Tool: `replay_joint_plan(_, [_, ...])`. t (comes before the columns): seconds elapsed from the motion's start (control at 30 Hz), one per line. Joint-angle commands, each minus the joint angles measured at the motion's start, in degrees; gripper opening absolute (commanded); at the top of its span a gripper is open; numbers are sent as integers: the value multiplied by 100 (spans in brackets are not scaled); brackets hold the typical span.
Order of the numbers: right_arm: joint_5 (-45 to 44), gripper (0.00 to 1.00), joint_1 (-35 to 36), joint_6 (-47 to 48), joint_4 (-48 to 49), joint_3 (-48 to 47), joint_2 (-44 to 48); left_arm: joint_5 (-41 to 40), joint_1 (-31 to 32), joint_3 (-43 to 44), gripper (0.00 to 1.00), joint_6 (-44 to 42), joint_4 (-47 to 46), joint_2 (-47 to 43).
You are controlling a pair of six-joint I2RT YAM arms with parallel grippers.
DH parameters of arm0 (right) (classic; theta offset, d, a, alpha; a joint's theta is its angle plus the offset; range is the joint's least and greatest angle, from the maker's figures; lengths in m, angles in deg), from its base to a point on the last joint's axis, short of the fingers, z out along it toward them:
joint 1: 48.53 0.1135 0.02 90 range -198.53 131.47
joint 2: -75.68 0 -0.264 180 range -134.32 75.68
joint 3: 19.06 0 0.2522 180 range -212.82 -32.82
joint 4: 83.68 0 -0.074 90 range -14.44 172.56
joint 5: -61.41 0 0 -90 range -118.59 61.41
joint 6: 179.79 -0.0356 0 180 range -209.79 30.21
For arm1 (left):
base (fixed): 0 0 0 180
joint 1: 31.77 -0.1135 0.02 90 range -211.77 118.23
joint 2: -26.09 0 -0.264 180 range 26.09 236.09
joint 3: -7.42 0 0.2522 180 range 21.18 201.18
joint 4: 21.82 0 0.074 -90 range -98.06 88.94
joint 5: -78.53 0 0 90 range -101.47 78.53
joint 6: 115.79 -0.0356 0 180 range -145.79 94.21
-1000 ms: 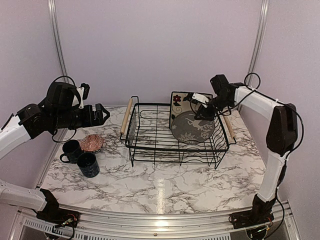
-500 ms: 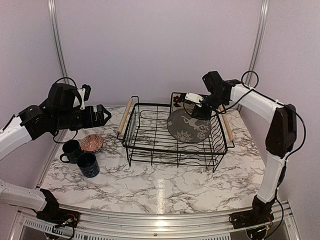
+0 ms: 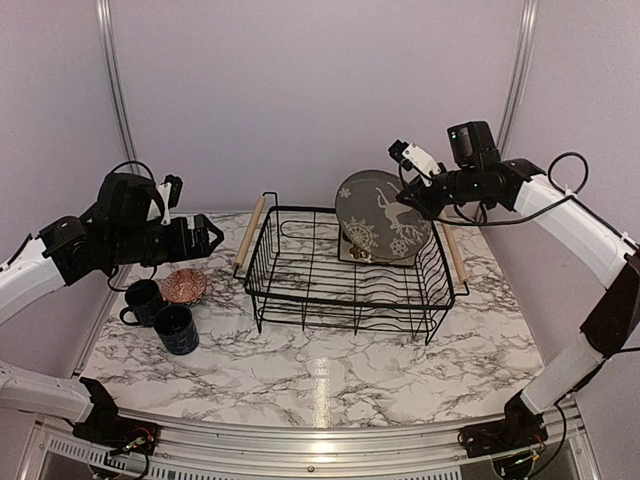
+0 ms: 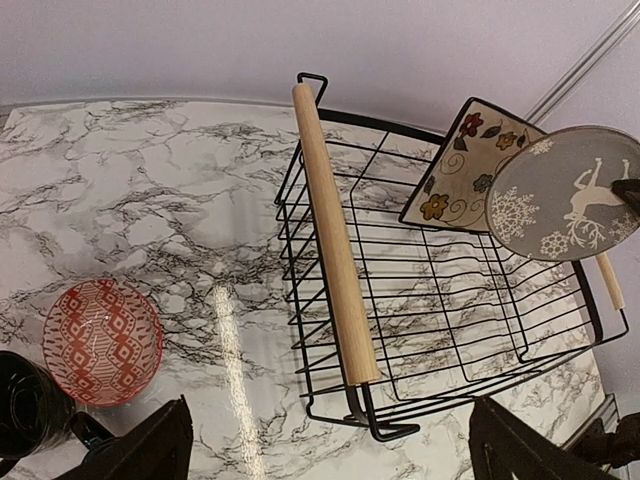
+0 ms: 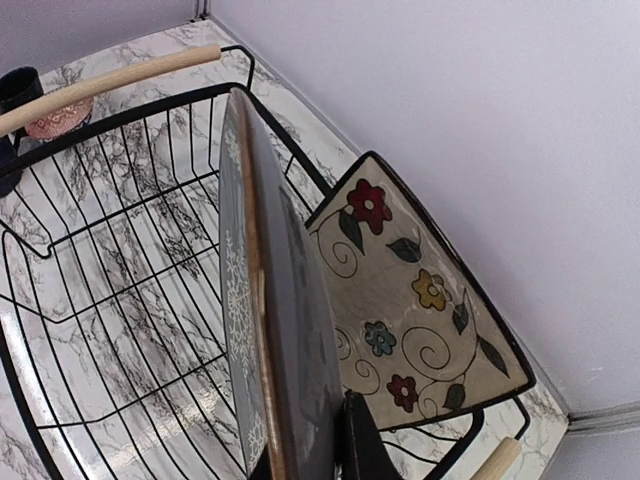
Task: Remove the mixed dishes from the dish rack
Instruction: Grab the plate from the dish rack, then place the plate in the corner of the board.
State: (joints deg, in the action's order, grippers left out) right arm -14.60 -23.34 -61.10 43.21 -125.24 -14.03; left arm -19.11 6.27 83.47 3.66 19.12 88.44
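Left claw (image 3: 203, 234) hangs with its fingers spread wide. Under it on the marble counter (image 3: 330, 375): far black mug (image 3: 143, 300), near dark navy mug (image 3: 176, 328), red-inside bowl (image 3: 183, 286), all left of the black wire dish rack (image 4: 335, 260). The grey plate (image 3: 385, 217), with its pale deer and snowflakes, is up above the rack's right end, right claw (image 3: 418, 192) clamped on its rim. The cream floral plate (image 5: 420, 300) leans in the rack behind it.

The left arm (image 3: 28, 272) and right arm (image 3: 578, 218) are built from white links joined by black joints. Thin black cables (image 3: 571, 154) are looped near the wrists.
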Motion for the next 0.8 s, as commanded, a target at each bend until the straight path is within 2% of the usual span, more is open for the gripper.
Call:
replay_joint_plan(0.0, [-610, 0, -11, -1951, 2360, 763, 844, 87, -7, -196, 99, 47, -138, -173])
replay_joint_plan(0.13, [-1462, 0, -230, -4005, 3648, 1689, 1554, 150, -7, -347, 99, 90, -213, -226])
replay_joint_plan(0.3, [-2270, 0, -632, -5960, 4512, 2495, 2176, 164, -7, -464, 99, 122, -218, -392])
replay_joint_plan(0.43, [-3472, 0, -801, -7182, 4434, 2937, 2575, 135, -7, -548, 99, 122, -155, -551])
replay_joint_plan(0.57, [-4355, 0, -982, -8244, 3805, 3048, 2731, 128, -7, -601, 99, 138, -138, -617])
replay_joint_plan(0.7, [-4641, 0, -1378, -8958, 3306, 3161, 2714, 126, -7, -628, 99, 163, -189, -599])
replay_joint_plan(0.77, [-4506, 0, -1720, -9104, 3329, 3326, 2709, 159, -7, -646, 99, 190, -220, -592])
